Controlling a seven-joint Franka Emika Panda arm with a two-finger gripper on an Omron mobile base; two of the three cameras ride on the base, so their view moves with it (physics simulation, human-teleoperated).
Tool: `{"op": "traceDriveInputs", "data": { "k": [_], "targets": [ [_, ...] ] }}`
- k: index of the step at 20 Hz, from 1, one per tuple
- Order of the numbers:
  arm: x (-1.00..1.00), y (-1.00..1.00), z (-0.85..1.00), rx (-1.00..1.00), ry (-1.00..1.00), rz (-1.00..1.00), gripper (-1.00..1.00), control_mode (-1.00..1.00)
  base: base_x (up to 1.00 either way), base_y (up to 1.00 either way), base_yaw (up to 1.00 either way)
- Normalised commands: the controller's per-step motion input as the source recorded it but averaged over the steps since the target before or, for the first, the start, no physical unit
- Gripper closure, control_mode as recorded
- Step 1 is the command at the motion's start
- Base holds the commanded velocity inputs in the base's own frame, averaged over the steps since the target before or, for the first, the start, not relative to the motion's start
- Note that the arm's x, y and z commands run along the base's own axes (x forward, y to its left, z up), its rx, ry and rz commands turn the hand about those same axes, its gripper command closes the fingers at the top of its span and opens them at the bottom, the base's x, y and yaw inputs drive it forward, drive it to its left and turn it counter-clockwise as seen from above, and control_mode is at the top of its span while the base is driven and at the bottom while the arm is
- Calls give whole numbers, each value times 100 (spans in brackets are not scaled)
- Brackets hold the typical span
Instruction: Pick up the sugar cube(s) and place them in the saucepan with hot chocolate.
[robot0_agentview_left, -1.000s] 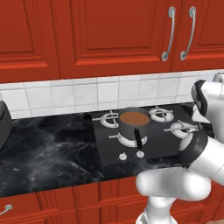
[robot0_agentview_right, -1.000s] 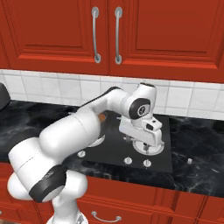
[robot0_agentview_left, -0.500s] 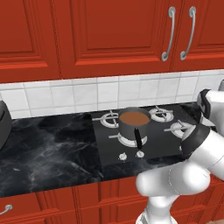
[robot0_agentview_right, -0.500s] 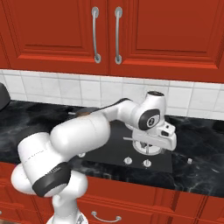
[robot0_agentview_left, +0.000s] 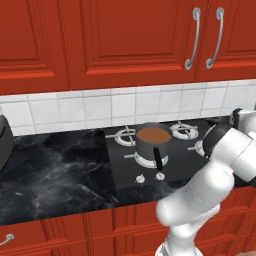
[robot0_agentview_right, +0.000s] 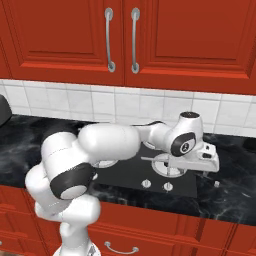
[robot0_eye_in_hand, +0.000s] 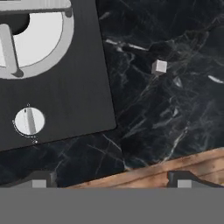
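Note:
A small white sugar cube (robot0_eye_in_hand: 159, 66) lies on the black marble counter, just right of the cooktop's edge; it also shows as a tiny white speck (robot0_agentview_right: 216, 183). My gripper (robot0_eye_in_hand: 112, 180) hangs above the counter's front edge, short of the cube, open wide with nothing between its fingertips (robot0_eye_in_hand: 41, 179). In the right base view the gripper (robot0_agentview_right: 207, 170) hovers over the cooktop's right end, up and left of the cube. The grey saucepan (robot0_agentview_left: 153, 145) stands on a front burner, its black handle (robot0_agentview_left: 158, 157) pointing forward. Reddish-brown hot chocolate (robot0_agentview_left: 153, 134) fills it.
The black cooktop (robot0_eye_in_hand: 65, 87) carries a round burner (robot0_eye_in_hand: 35, 39) and a white knob (robot0_eye_in_hand: 29, 121). The wooden floor shows past the counter's front edge (robot0_eye_in_hand: 175, 168), near the fingertips. Red cabinets (robot0_agentview_left: 125, 40) hang above, and a dark appliance (robot0_agentview_left: 4, 142) stands at far left.
The arm has swung right across the cooktop toward the counter's right end. The jaws have stayed open and hold nothing.

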Motion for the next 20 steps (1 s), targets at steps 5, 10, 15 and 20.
{"op": "traceDriveInputs", "data": {
  "k": [5, 10, 15, 20],
  "targets": [
    [29, -67, 0, 15, 3, 7, -100, -100, 0, 0, 0],
    [30, -62, -17, 17, 2, 0, -100, -100, 0, 0, 0],
    [18, -56, -18, 15, 0, 0, -100, -100, 0, 0, 0],
    [14, -36, -2, 7, 0, 0, -100, -100, 0, 0, 0]
  ]
}}
